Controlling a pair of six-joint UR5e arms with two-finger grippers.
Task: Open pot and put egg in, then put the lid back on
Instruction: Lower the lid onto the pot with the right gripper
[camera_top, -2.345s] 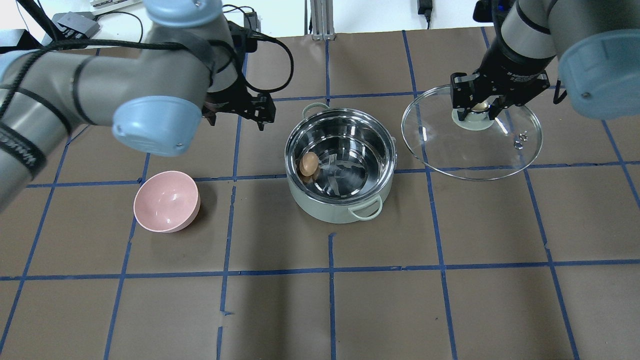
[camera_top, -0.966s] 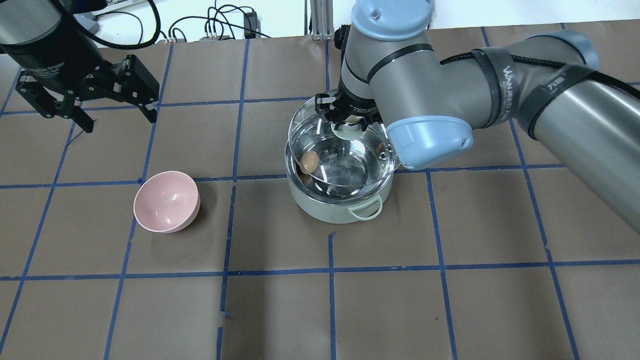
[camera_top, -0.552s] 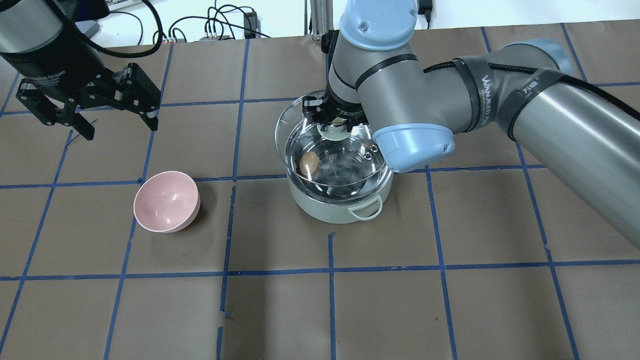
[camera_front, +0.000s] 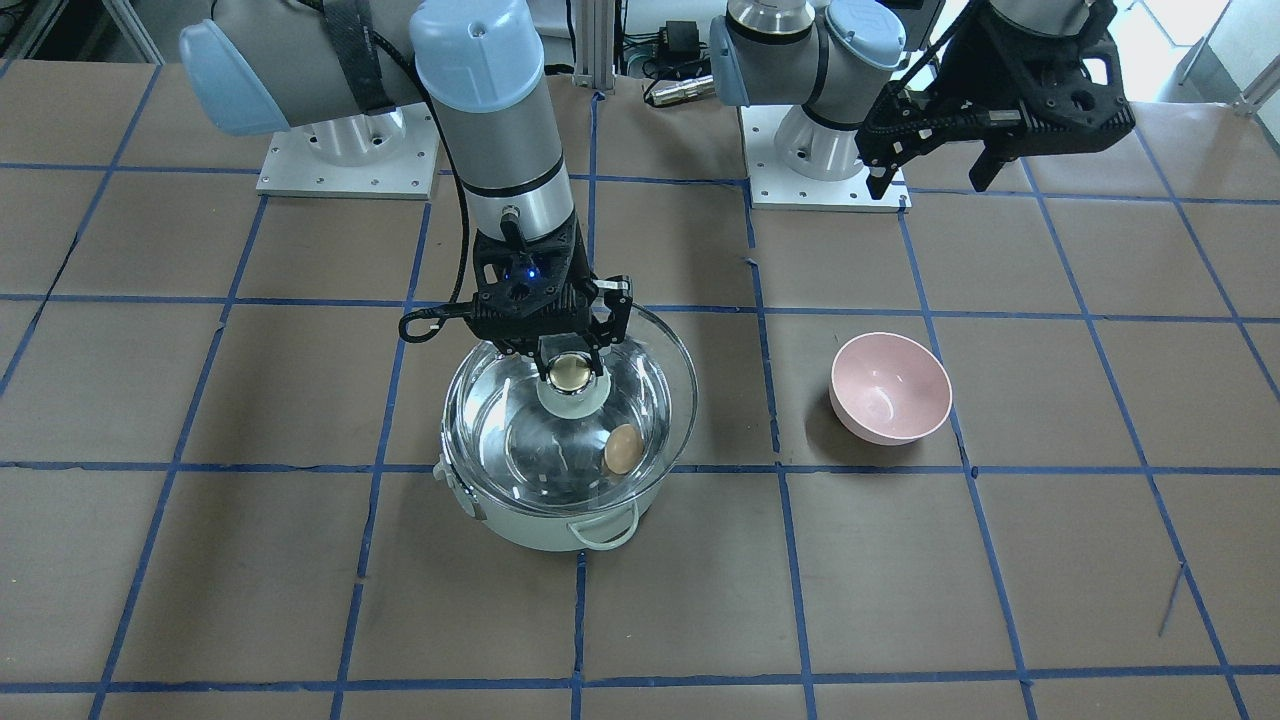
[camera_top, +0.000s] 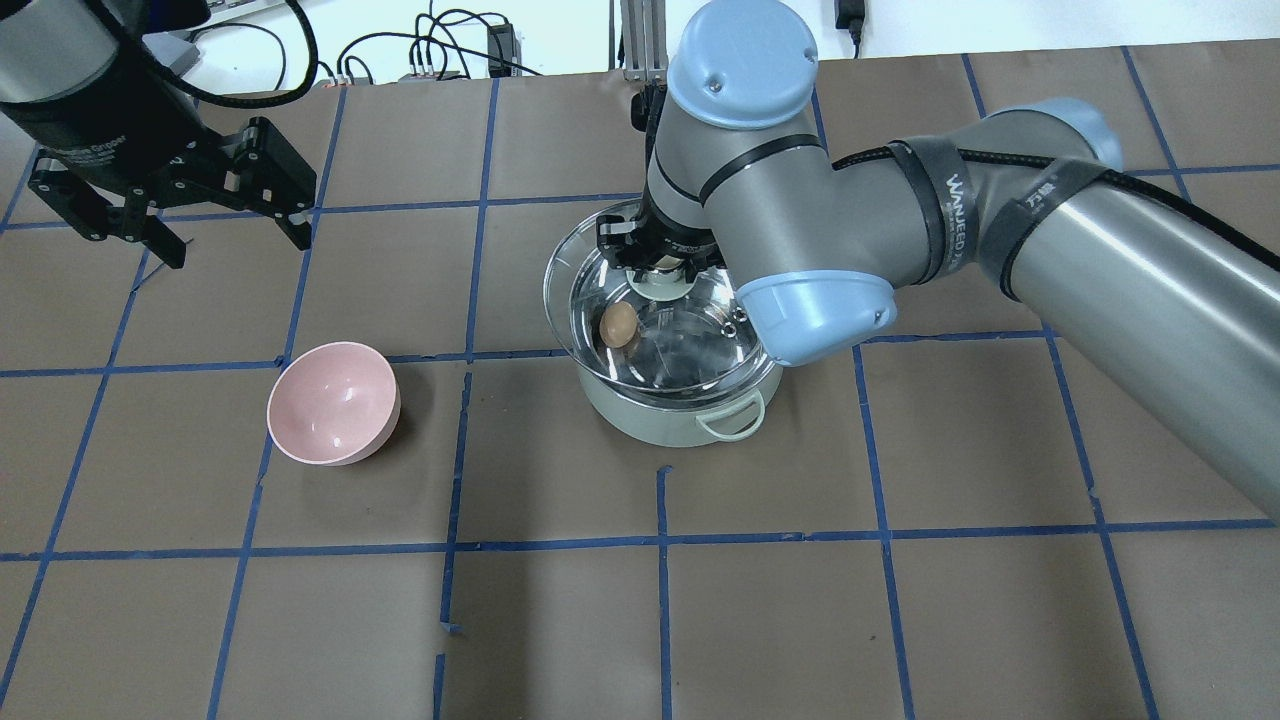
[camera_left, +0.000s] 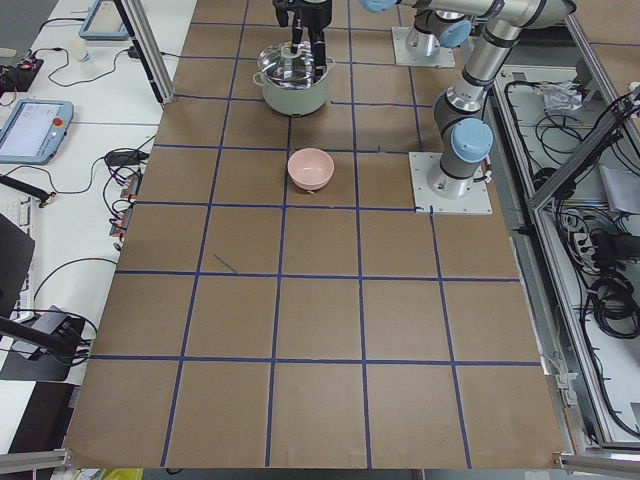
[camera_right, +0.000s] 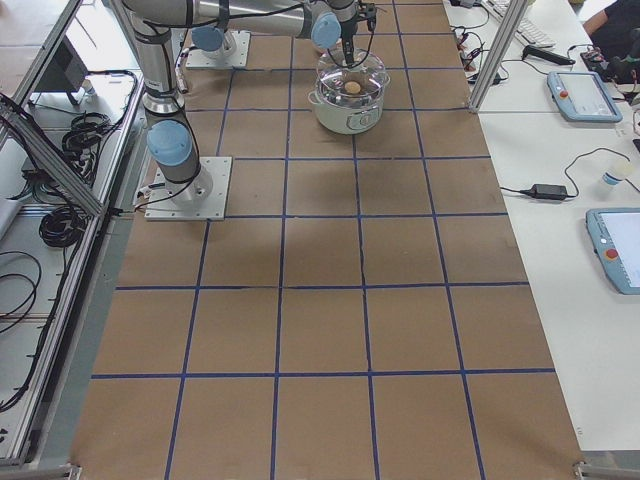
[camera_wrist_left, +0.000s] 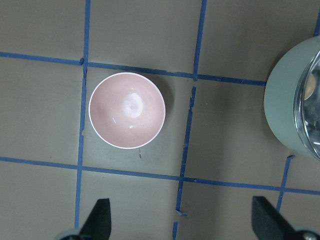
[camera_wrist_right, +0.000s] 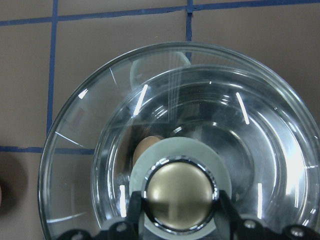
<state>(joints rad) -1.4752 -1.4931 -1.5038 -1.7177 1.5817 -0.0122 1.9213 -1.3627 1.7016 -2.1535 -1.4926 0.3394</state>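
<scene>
The mint-green pot (camera_top: 664, 424) stands at the table's middle with the brown egg (camera_top: 619, 324) inside, against its wall. My right gripper (camera_top: 661, 271) is shut on the gold knob of the glass lid (camera_top: 566, 296). It holds the lid just above the pot, offset a little toward my left. In the right wrist view the knob (camera_wrist_right: 180, 196) sits between the fingers and the egg (camera_wrist_right: 145, 150) shows through the lid (camera_wrist_right: 85, 150). My left gripper (camera_top: 235, 240) is open and empty, high at the far left. In the front view the lid (camera_front: 662, 368) covers the pot (camera_front: 545, 525) and the egg (camera_front: 623, 449).
A pink bowl (camera_top: 333, 402) sits empty on the brown paper to the left of the pot; it shows below my left gripper in the left wrist view (camera_wrist_left: 127, 110). Blue tape lines grid the table. The right arm's elbow hangs over the pot's right side.
My right arm carried the lid from the table's right to over the pot, then shifted it slightly left and lower. My left arm drew back to the far left.
</scene>
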